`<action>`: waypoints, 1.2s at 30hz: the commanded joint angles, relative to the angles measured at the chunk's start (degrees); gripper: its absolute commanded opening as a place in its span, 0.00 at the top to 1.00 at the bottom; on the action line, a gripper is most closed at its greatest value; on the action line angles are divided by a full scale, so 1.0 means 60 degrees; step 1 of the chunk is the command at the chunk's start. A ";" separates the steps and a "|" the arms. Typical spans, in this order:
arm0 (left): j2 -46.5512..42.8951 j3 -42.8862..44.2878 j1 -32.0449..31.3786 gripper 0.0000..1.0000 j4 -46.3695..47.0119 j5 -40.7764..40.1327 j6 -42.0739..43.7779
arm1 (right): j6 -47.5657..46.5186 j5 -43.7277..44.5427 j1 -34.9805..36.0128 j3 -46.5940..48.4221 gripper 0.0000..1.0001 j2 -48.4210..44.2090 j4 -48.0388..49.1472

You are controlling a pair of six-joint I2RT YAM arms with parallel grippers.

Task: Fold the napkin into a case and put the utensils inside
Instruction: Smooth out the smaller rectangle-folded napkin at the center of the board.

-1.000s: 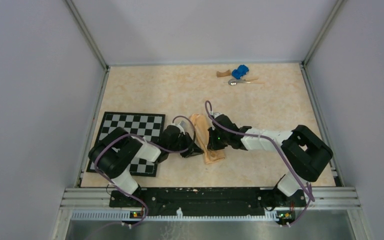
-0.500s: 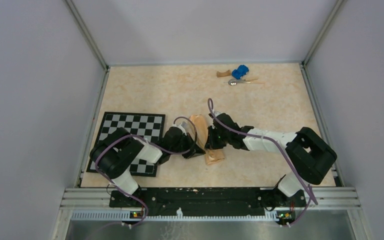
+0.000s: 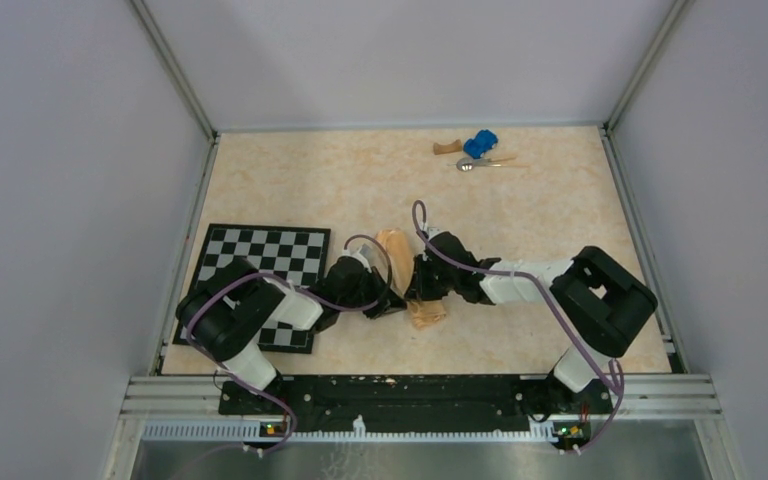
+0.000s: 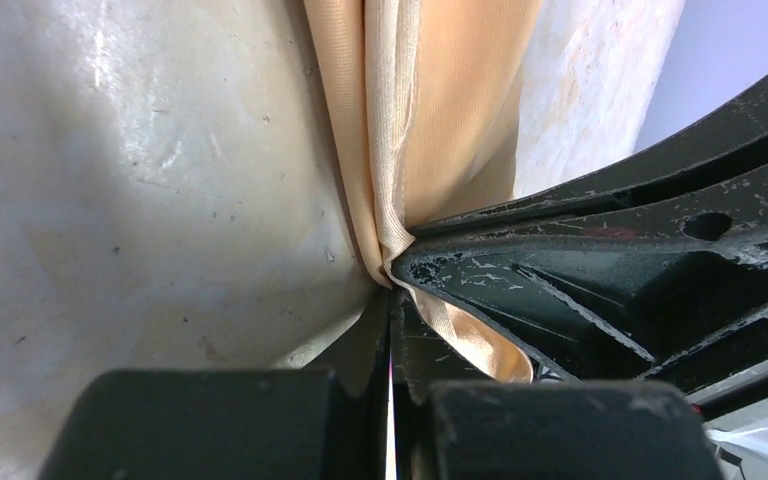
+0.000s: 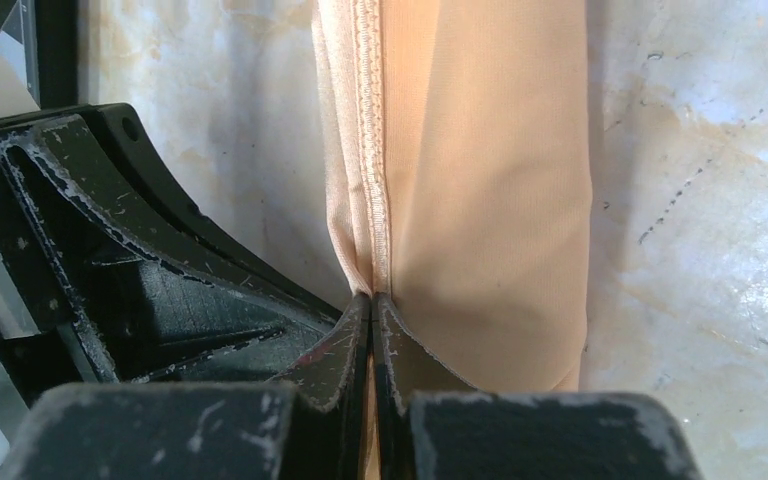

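Observation:
The peach-orange napkin (image 3: 396, 247) lies mid-table as a narrow layered strip running front to back. My two grippers meet over its middle. In the left wrist view the left gripper (image 4: 392, 285) is shut, its tips pinching the bunched left edge of the napkin (image 4: 450, 120). The right gripper (image 5: 371, 297) is shut on the hemmed edge of the napkin (image 5: 480, 180), and cloth shows between its jaws. From above, the left gripper (image 3: 392, 300) and the right gripper (image 3: 418, 287) nearly touch. A silver spoon (image 3: 472, 163) lies at the far back, well away from both grippers.
A blue toy car (image 3: 480, 143) and a brown wooden block (image 3: 447, 148) sit beside the spoon at the back. The checkerboard mat (image 3: 265, 250) lies at the left, partly under the left arm. Metal rails edge the table on both sides.
The left gripper has closed onto the napkin's edge. The right arm's elbow has swung a little left, and the napkin's near end looks more gathered.

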 commanded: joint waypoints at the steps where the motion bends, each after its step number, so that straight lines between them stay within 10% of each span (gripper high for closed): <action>1: -0.0154 -0.0339 -0.0174 0.96 -0.0518 -0.0477 0.0241 | 0.0019 -0.0003 -0.0144 -0.0395 1.00 0.0431 0.0733; 11: -0.1646 -0.0740 -0.0193 0.70 -0.1778 -0.0649 0.1342 | -0.0257 -0.0052 -0.0377 -0.0812 1.00 0.0940 0.1135; 21: -0.5114 0.0195 0.1696 0.84 -0.4830 -0.0470 0.3461 | -0.0688 -0.0506 -0.0448 -0.0908 1.00 0.0780 0.1195; 36: 0.0910 0.4279 0.2482 1.00 -0.2946 0.1716 0.3606 | -0.0952 -0.0831 -0.0437 -0.0678 1.00 0.0112 0.0795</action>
